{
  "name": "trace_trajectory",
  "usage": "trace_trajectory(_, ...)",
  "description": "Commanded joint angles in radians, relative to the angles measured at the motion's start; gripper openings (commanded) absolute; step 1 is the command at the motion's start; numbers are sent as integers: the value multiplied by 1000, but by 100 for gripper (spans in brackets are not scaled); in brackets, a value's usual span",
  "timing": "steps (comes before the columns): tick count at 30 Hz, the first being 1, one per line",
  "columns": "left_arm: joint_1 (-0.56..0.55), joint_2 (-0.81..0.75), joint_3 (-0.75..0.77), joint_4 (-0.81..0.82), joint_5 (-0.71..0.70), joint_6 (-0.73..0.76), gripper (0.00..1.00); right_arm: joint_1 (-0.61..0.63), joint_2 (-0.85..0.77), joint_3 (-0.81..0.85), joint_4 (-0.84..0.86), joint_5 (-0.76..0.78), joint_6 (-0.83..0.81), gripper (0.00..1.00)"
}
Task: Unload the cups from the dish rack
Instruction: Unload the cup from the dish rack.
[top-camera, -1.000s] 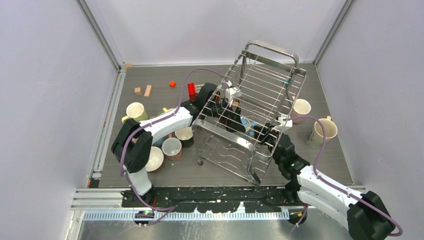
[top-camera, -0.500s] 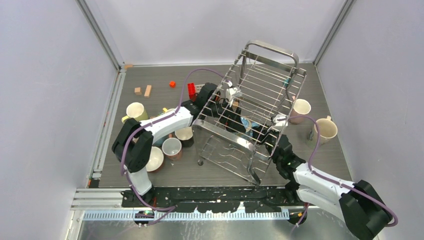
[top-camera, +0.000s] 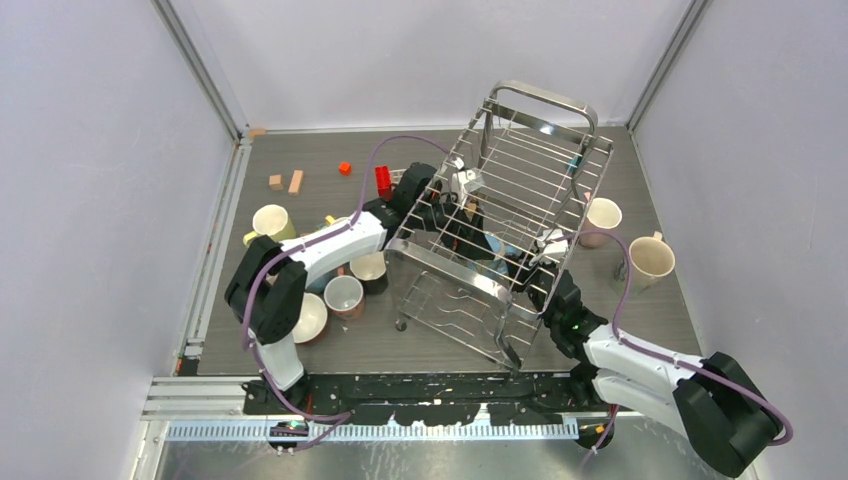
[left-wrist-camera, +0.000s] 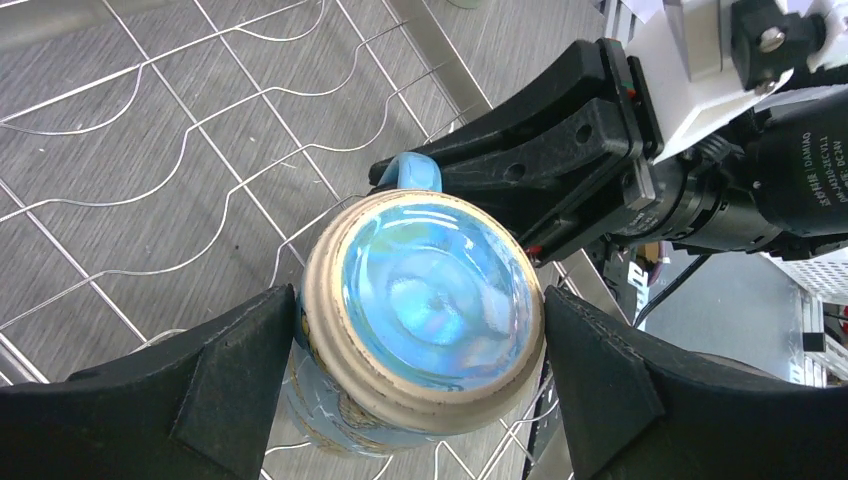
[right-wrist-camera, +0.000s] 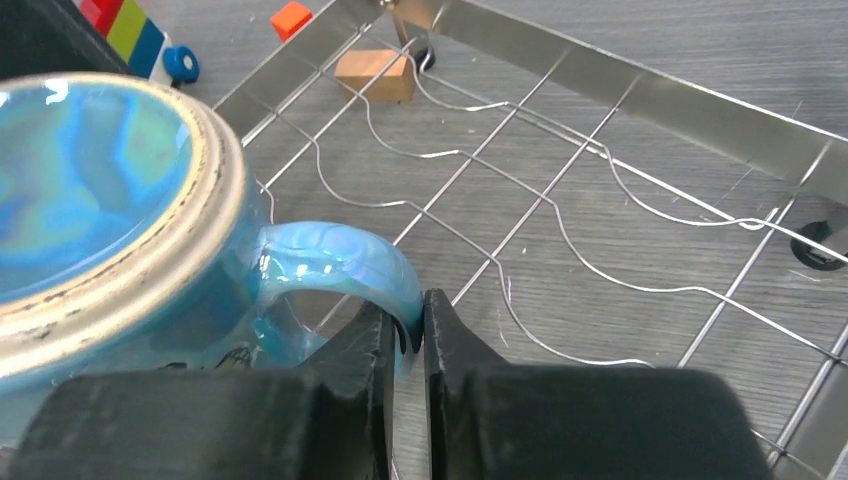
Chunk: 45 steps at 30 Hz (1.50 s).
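Grey table (top-camera: 300, 345), dish rack (top-camera: 505, 215), mugs (top-camera: 345, 295) L/R, toy blocks (top-camera: 295, 181)

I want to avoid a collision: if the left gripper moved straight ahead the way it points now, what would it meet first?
The left gripper is open around the blue mug, which sits upside down between its fingers. Straight ahead it would probably meet that mug's base first; beyond lies the dish rack wire floor. Depth is unclear.

Rack (top-camera: 520, 200) mid-table (top-camera: 640, 320), one mug (left-wrist-camera: 425, 310) inside; four mugs (top-camera: 343, 292) left, two mugs (top-camera: 650, 258) right; blocks (top-camera: 287, 181) far-left corner.
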Motion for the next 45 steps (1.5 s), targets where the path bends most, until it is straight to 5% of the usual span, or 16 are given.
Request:
trace_trajectory(1, -30, -17, 35, 4, 51, -9, 77, -9, -22, 32, 131, 44, 41, 7)
trace_trajectory(3, -29, -28, 26, 20, 27, -18, 78, -8, -53, 33, 114, 55, 48, 1)
trace_trajectory(18, -6, -122, -31, 140, -295, -145, 91, -9, -377, 86, -197, 169, 47, 1)
trace_trajectory(28, 27, -122, -75, 198, -272, -198, 92, -9, -266, 69, -157, 190, 105, 1)
trace_trajectory(45, 155, -228, -200, 306, -323, -288, 93, -9, -492, 176, -461, 343, 140, 1)
